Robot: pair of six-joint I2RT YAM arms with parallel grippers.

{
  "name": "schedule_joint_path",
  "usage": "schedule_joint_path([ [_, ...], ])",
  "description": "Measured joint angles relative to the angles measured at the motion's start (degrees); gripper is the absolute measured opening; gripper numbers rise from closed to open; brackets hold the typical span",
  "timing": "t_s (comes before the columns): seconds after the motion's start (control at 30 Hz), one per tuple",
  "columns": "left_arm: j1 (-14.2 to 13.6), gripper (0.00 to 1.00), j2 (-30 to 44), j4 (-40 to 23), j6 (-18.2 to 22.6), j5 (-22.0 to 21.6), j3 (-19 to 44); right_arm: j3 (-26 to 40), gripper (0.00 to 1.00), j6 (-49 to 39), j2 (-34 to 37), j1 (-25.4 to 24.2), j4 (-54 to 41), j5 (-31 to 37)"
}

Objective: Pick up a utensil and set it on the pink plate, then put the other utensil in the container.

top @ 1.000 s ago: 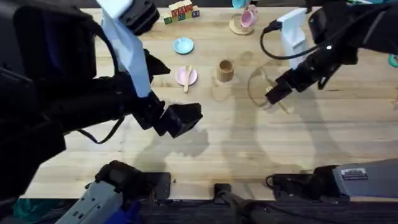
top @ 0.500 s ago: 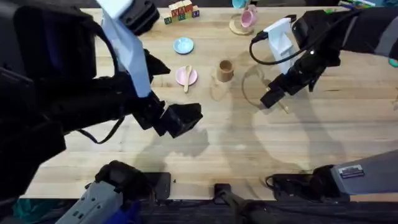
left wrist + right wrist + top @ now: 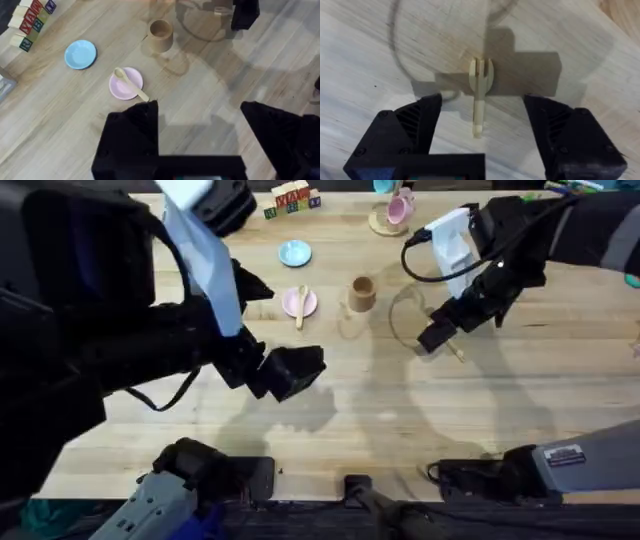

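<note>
Your right tool (image 3: 480, 135) hangs just above the fork (image 3: 479, 95), its fingers spread wide with the fork lying flat on the tabletop (image 3: 400, 410) between them, handle toward the wrist camera and tines pointing away; nothing is gripped. From overhead you see this right tool (image 3: 432, 338) low over the tabletop on the right side, with the fork's handle (image 3: 456, 352) poking out just beside it. The brown cup (image 3: 362, 294) stands upright, well apart from the fork and toward the middle of the tabletop. The spoon (image 3: 301, 305) already lies across the pink plate (image 3: 291, 303), its handle end overhanging the plate's near rim; in the left wrist view its bowl (image 3: 119, 74) rests on the plate (image 3: 120, 88) and the handle runs off the edge. The blue plate (image 3: 294, 252) sits near the pink one, farther back, and a pink mug (image 3: 398, 209) on a coaster stands near the far edge. Your left tool (image 3: 200, 135) is raised well off the tabletop, its fingers spread apart and holding nothing; overhead it shows large and dark (image 3: 290, 372) left of centre.
</note>
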Motion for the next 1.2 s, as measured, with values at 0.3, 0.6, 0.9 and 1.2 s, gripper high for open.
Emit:
schedule_joint_path([
  [0.3,0.0,0.995,0.0,0.0,0.0,0.0,0.0,-1.1,0.955,0.0,-0.6,0.0,0.8,0.5],
  [0.6,0.0,0.995,0.0,0.0,0.0,0.0,0.0,-1.2,0.447,0.8,-0.6,-0.1,0.8,0.7],
  [0.9,0.0,0.994,0.0,0.0,0.0,0.0,0.0,-1.2,0.037,1.3,-0.8,-0.1,0.5,0.0],
  [1.2,0.0,0.994,0.0,0.0,0.0,0.0,0.0,-1.0,0.030,1.3,-0.9,-0.1,0.4,-0.1],
])
